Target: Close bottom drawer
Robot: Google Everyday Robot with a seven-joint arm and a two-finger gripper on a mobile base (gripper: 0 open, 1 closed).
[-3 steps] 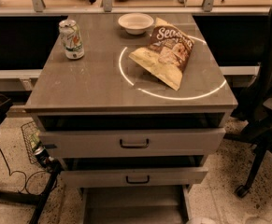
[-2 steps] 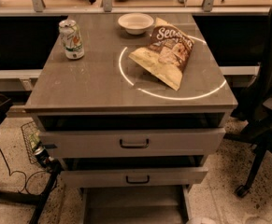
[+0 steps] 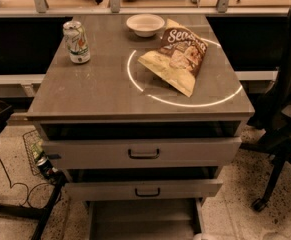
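The grey cabinet [image 3: 135, 91] has three light grey drawers. The top drawer [image 3: 185, 151] and the middle drawer [image 3: 185, 188] each show a black bar handle and stand slightly pulled out. Below them the bottom drawer [image 3: 142, 221] is the narrowest and reaches toward the camera. Only its grey upper part shows. Its front and handle are cut off by the lower edge of the view. The gripper is not in view.
On the cabinet top are a soda can [image 3: 76, 42], a white bowl [image 3: 145, 24] and a chip bag [image 3: 177, 59]. A black office chair [image 3: 285, 119] stands at the right. A wire basket [image 3: 35, 151] and cables lie on the floor at the left.
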